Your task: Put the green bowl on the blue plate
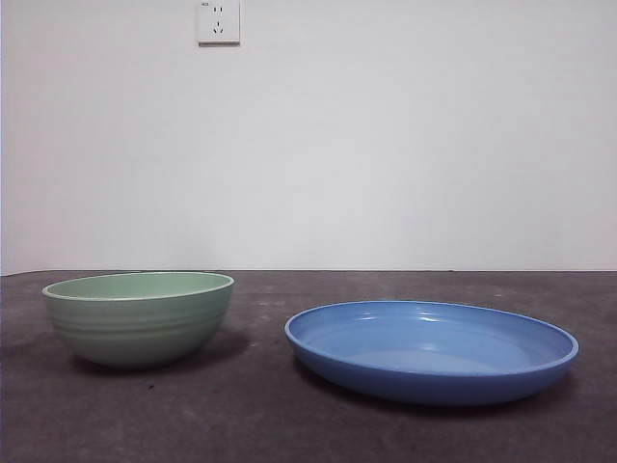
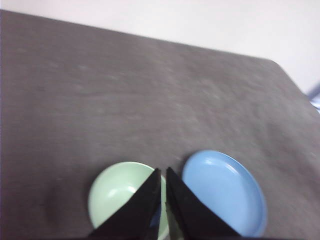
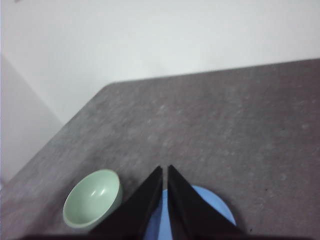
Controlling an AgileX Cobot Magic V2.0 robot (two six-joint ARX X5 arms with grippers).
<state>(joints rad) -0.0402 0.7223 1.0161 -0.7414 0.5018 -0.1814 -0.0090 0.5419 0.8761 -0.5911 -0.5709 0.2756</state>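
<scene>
Start of the task, nothing yet moved. The green bowl [image 1: 139, 316] stands upright on the dark table [image 1: 289, 424], at the left of the front view; the blue plate [image 1: 431, 349] lies flat to its right, near it but apart, a strip of bare table between the two. Both look empty. A wall socket [image 1: 219, 21] sits high on the far wall.

My left gripper [image 2: 163, 171] hangs high above the table with its jaws nearly together, only a thin slit between them, holding nothing; its tips point at the gap between bowl and plate. My right gripper [image 3: 165, 169] is likewise raised, jaws narrow and empty, over the near part of the plate. Neither arm shows in the front view.

The step in hand, as I judge it, is reaching for the bowl. The left arm seems better placed for it. To do it well I should spread the jaws first, come down over one side of the rim so one jaw goes inside and one outside, and close firmly: glazed ceramic may slip. The lift should clear the plate's raised rim.
</scene>
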